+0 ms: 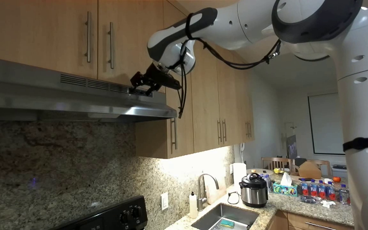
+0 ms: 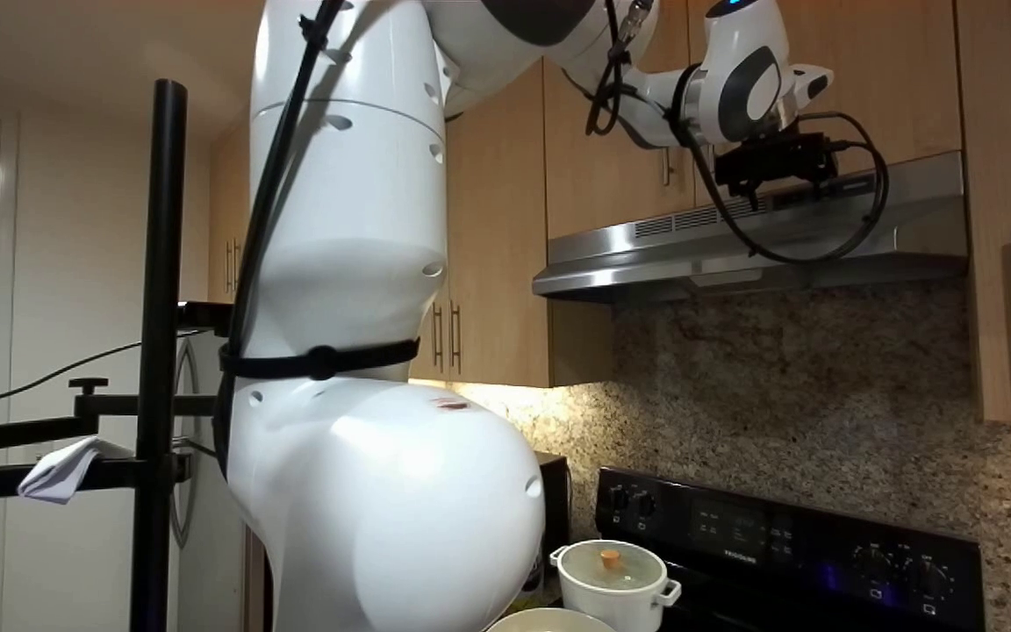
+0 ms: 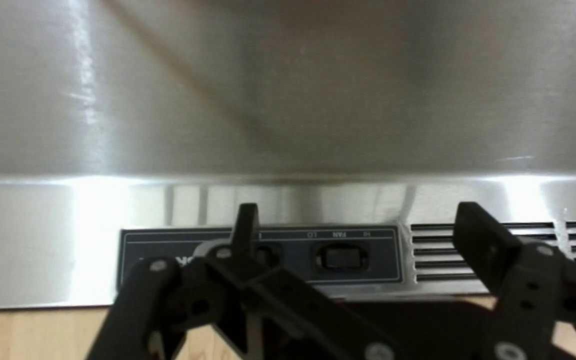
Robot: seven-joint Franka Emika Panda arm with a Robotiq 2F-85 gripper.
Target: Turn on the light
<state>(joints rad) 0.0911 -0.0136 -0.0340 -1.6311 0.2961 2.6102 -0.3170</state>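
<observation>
Wood cabinets [image 1: 133, 35] rise above the steel range hood [image 1: 75, 95], and speckled stone [image 1: 59, 159] shows below it, with a stove [image 1: 117, 220] under the hood. The lamp cover [image 1: 104, 115] beneath the hood looks unlit, so the task seems not yet done. The gripper [image 3: 359, 215] is at the hood's front, jaws spread well apart and holding nothing. In the wrist view, the hood's control panel [image 3: 293, 250] shows a fan switch [image 3: 342, 257] in the gap between the fingers [image 3: 474, 235], and a second switch [image 3: 268, 256], half hidden by one finger, its label mostly covered; this is probably the light's, though I can't be sure. Whether the finger touches the hood can't be told. The step in hand looks like lining up on the hood for the press. The next move calls for setting a fingertip squarely on the second switch and pushing, leaving the fan switch alone.
</observation>
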